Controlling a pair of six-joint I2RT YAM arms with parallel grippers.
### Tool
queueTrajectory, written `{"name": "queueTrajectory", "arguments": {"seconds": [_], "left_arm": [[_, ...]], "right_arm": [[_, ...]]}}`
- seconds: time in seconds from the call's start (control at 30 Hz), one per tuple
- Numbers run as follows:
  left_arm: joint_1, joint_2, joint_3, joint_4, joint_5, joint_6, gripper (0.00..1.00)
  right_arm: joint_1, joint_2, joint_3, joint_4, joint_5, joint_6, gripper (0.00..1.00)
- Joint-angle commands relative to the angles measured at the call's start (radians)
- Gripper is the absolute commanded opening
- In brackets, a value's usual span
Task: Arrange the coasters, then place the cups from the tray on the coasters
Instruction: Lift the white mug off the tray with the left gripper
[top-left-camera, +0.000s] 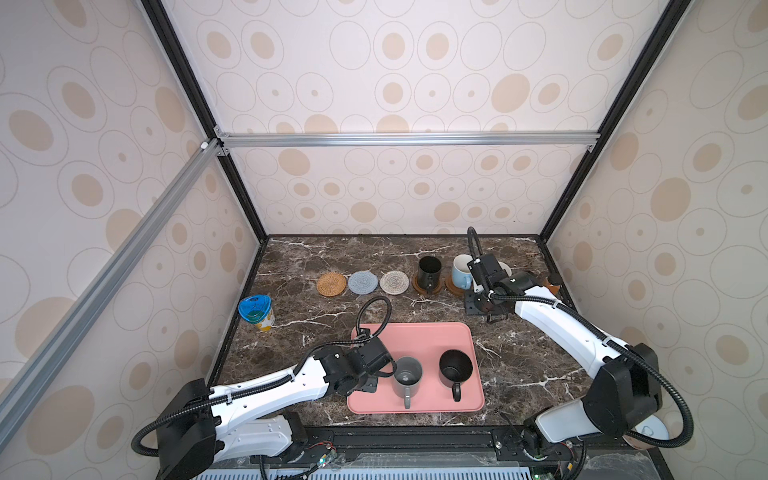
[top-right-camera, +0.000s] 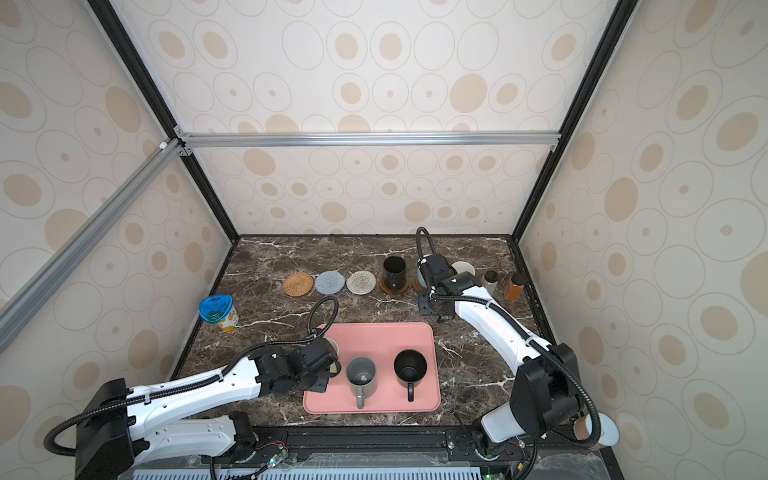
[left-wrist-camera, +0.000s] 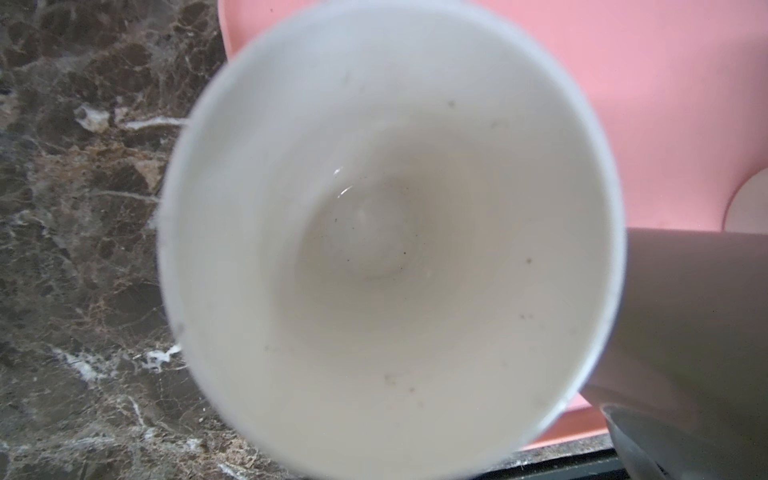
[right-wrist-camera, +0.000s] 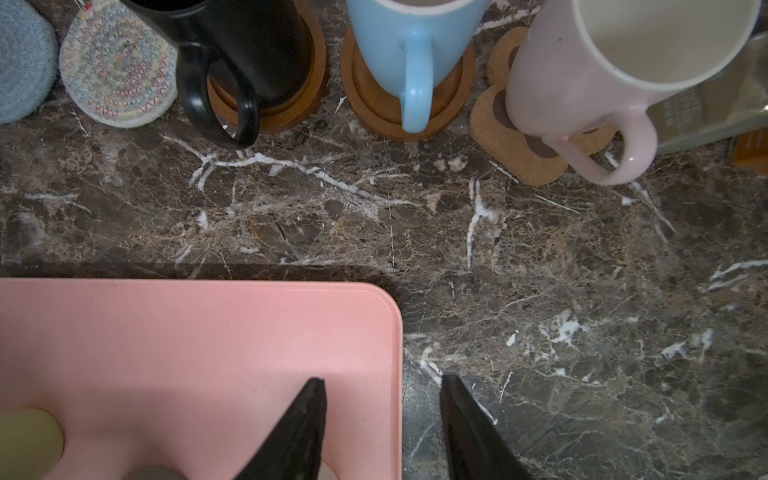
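Reaching over the tray's left edge, the left gripper is closed to a narrow gap, its fingers hidden by the light green mug; whether it grips cannot be told. The right gripper, jaws parted and holding nothing, hangs above the tray's far right corner. A grey mug and a black mug stand on the tray, by the table's front edge.

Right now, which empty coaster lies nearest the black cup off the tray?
The cream woven coaster, beside that black cup; the blue-grey coaster and the tan coaster lie farther away.
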Motion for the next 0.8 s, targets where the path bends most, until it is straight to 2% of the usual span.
{"name": "queueTrajectory", "arguments": {"seconds": [0.0, 0.77], "left_arm": [[0.014, -0.001, 0.037, 0.036, -0.058, 0.019, 0.13], [0.083, -0.011, 0.075, 0.13, -0.085, 0.069, 0.11]], "right_arm": [[-0.009, -0.025, 0.017, -0.025, 0.011, 0.003, 0.48], [-0.015, -0.039, 0.022, -0.03, -0.002, 0.01, 0.48]]}}
